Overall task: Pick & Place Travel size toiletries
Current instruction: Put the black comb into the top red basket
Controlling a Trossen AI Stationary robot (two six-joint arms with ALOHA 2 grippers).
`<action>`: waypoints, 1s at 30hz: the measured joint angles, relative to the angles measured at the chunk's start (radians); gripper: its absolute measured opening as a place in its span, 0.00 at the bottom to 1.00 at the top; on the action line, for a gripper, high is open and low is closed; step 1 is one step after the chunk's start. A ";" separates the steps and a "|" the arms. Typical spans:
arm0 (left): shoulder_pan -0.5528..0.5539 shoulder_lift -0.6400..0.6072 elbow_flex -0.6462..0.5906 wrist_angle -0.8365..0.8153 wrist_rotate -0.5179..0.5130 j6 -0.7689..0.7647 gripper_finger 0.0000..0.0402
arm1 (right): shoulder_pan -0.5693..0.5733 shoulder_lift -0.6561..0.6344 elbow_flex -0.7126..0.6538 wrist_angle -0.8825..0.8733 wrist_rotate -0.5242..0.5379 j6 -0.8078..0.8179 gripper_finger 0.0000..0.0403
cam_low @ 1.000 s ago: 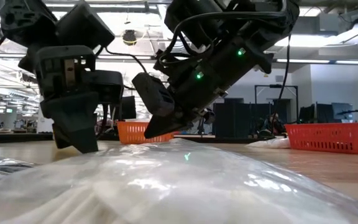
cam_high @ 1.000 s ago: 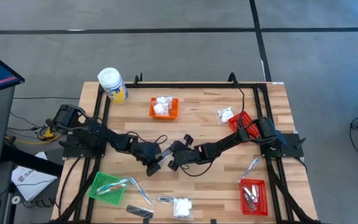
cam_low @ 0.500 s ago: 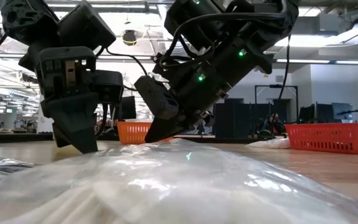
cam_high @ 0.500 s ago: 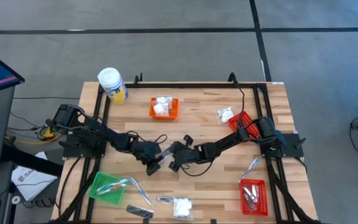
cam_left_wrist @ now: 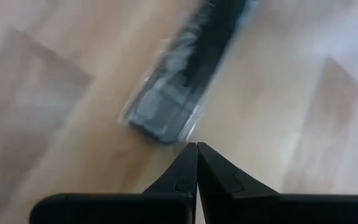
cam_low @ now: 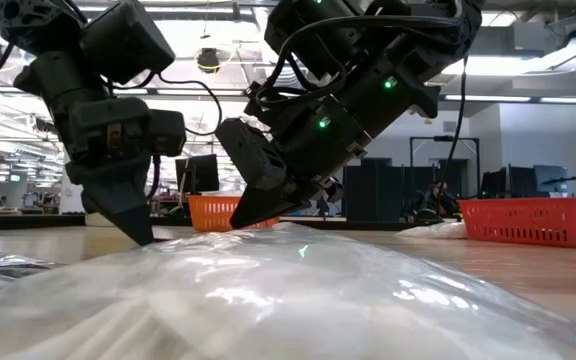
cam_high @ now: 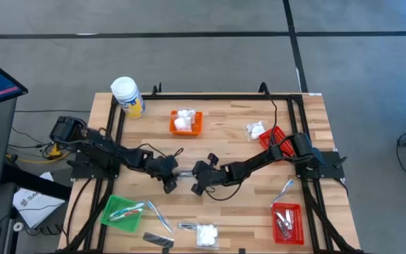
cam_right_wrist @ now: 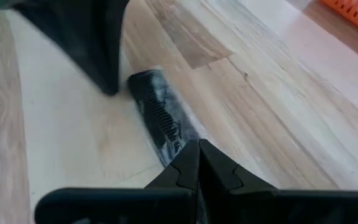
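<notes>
Though low over the middle of the desk (cam_high: 309, 113), holding nothing with either hand.

Left hand (cam_high: 169, 185): fingers pressed together into one point, seen closed in the left wrist view (cam_left_wrist: 196, 145), tip down at the wood in the low view (cam_low: 144, 238).

Right hand (cam_high: 197, 187): closed the same way (cam_right_wrist: 197, 143), angled down towards the left one (cam_low: 243, 222), the two near each other but apart.

Between them, flat on the wood: a slim dark comb (cam_high: 184, 171) in clear wrap, just ahead of the left fingertips (cam_left_wrist: 176, 81) and running up to the right fingertips (cam_right_wrist: 160, 115). Cannot tell whether touched by either; not gripped.

Elsewhere among the toiletries:
- white packets in the orange basket (cam_high: 186, 121) at the far side;
- one white packet (cam_high: 254, 130) beside a red basket (cam_high: 277, 137) under the right arm;
- another white packet (cam_high: 206, 233) at the near edge, filling the foreground of the low view (cam_low: 288, 290);
- clear-wrapped sticks (cam_high: 158, 216) next to the green basket (cam_high: 122, 210);
- a dark sachet at the near edge (cam_high: 157, 241);
- a stick (cam_high: 283, 190) just above a second red basket (cam_high: 286, 221).

Yellow-labelled jar (cam_high: 127, 95) at the far left corner.
</notes>
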 joint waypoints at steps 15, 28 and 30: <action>-0.037 -0.080 0.000 -0.005 -0.088 0.103 0.00 | 0.035 -0.040 -0.139 0.315 0.000 -0.042 0.00; -0.152 0.010 -0.071 0.399 -0.306 0.191 0.00 | -0.013 -0.168 -0.366 0.578 -0.184 -0.020 0.05; -0.163 0.020 -0.077 0.414 -0.301 0.208 0.00 | -0.017 -0.168 -0.344 0.536 -0.183 -0.023 0.11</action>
